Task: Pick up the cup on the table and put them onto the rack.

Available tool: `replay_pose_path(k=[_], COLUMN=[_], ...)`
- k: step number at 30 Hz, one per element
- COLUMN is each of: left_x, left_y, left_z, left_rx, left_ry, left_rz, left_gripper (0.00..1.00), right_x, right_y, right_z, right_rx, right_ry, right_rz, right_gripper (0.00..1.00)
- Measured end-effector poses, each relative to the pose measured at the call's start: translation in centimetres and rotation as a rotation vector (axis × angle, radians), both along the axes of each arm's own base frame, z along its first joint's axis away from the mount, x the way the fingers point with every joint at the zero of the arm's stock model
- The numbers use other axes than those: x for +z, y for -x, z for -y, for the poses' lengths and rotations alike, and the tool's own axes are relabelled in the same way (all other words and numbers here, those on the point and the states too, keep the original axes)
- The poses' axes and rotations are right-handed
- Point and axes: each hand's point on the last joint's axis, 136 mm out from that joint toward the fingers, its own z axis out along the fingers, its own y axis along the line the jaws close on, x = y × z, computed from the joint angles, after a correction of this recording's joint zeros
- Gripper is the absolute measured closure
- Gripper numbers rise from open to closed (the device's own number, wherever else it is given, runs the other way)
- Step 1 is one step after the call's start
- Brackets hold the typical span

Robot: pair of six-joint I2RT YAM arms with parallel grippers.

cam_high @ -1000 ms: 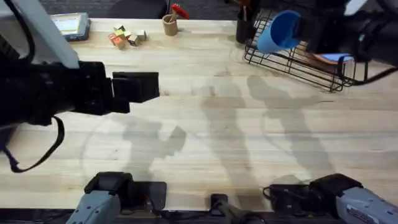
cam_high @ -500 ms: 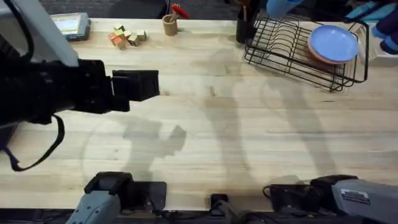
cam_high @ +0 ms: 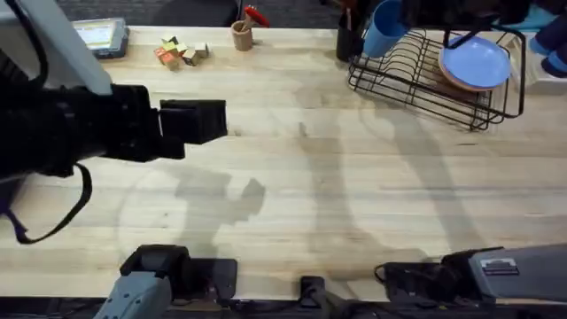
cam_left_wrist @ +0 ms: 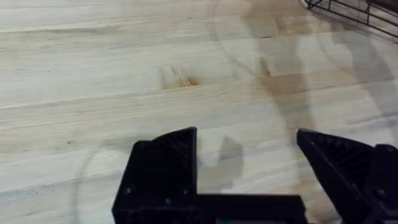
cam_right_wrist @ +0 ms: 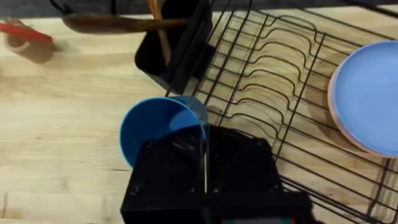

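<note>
The right gripper (cam_right_wrist: pixel 204 163) is pinching the rim wall of the small sky-blue plastic tumbler (cam_right_wrist: pixel 160 129), fingers closed on it, holding it tilted above the black wire dish rack (cam_high: pixel 425 75) at the light butcher-block table's (cam_high: pixel 292 177) one o'clock. The tumbler looks light, stiff and smooth, so it may be prone to slipping; gripping across the rim suits it. The left gripper (cam_left_wrist: pixel 249 165) is hovering wide open and empty.

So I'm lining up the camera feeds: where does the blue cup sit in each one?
Overhead: the cup is at the top edge, over the rack's left end.
Left wrist: not in it.
Right wrist: lower centre, pinched in the right end effector.
Shared landmark: the rack.
</note>
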Motion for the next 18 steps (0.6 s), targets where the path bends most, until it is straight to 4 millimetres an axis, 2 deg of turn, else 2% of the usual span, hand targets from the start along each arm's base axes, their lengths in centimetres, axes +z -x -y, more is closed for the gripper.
replay_pose_path(k=[5,6,14,18], left_x=[0.0,0.0,0.0,0.0], left_y=[0.0,0.0,0.0,0.0], left_z=[0.0,0.0,0.0,0.0], left_rx=[0.0,0.0,0.0,0.0], left_ry=[0.0,0.0,0.0,0.0], left_rz=[0.0,0.0,0.0,0.0], left_gripper=[0.007,0.007,0.007,0.007], right_x=[-1.5,-2.3,-3.8,-5.4], right_y=[-0.6,-0.9,-1.4,-1.7], right_z=[0.0,0.2,1.9,2.2], right_rx=[-0.001,-0.008,-0.045,-0.051], right_ry=[0.004,0.006,0.009,0.013], right_rz=[-0.029,-0.043,-0.077,-0.112], right_gripper=[0.973,0.973,0.973,0.972])
